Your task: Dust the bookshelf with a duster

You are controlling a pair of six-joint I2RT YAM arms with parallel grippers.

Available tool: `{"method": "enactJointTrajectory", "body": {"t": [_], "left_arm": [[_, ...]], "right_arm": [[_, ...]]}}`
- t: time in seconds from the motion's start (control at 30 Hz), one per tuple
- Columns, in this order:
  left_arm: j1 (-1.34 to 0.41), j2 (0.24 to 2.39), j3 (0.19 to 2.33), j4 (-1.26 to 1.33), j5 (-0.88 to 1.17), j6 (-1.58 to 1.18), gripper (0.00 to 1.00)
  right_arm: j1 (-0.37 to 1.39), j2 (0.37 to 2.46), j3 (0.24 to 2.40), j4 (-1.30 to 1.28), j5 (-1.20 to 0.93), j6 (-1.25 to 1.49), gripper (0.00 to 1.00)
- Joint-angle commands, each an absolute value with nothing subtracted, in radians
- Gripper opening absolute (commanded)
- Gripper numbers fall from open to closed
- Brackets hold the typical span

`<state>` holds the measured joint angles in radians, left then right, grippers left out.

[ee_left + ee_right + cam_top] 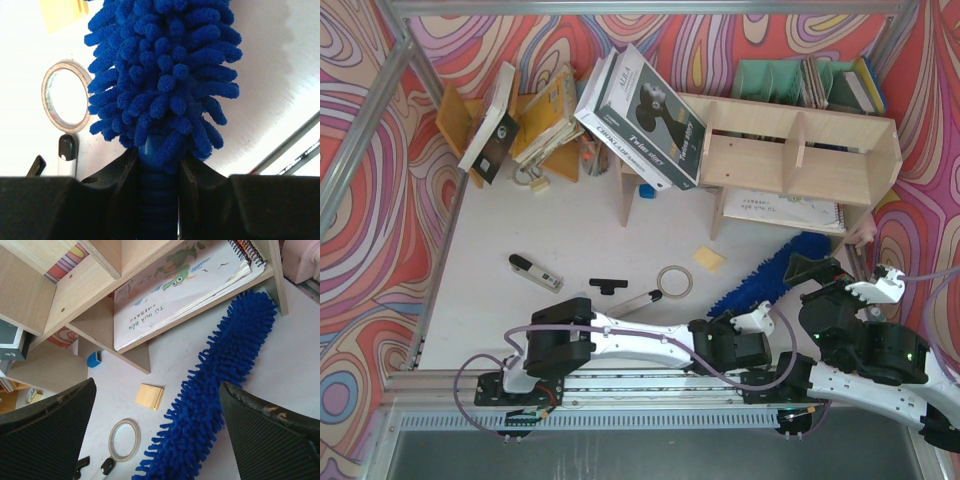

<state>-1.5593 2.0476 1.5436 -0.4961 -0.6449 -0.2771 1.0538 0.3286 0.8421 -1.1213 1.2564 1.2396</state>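
The blue fluffy duster point(772, 274) lies diagonally on the white table, its tip at the front of the plywood bookshelf point(790, 150). My left gripper point(725, 325) is shut on the duster's ribbed blue handle point(157, 192), and the shaggy head point(162, 70) stretches away from the jaws. My right gripper point(810, 275) hovers above the duster's middle, open and empty. In the right wrist view its fingers point(45, 435) spread wide on either side of the duster point(215, 390), with the bookshelf point(85, 285) above it.
A spiral notebook point(175, 285) lies in the shelf's bottom compartment. A tape ring point(674, 281), yellow sticky notes point(709, 258), a marker point(535, 271) and a black clip point(607, 286) lie left of the duster. Large box-like books lie on top of the shelf's left end.
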Motion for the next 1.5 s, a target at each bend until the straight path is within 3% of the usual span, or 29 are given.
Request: {"method": "enactJointTrajectory", "body": {"t": [0.0,0.23,0.7,0.97,1.2,1.47], "left_arm": [[-1.537,1.987,1.576,-0.429,-0.727,-0.239,0.0],[-1.516,1.968,1.551,-0.295,-0.745,-0.19,0.0],[-1.493,2.13,1.687,-0.412,-0.622,-0.192,0.0],[-1.483,2.091,1.701,-0.379,-0.678,-0.162,0.0],[-1.483,1.965,1.564,-0.202,-0.711,-0.151,0.0],[-1.483,2.048,1.631,-0.298,-0.672,-0.168,0.0]], "right_arm": [[1.063,0.325,0.836,-1.143,1.282,1.262,0.99],[1.063,0.318,0.835,-1.143,1.282,1.263,0.99],[1.063,0.315,0.835,-1.143,1.282,1.264,0.99],[1.063,0.319,0.834,-1.143,1.284,1.264,0.99],[1.063,0.319,0.835,-1.141,1.285,1.264,0.99],[1.063,0.324,0.835,-1.141,1.288,1.264,0.99]]}}
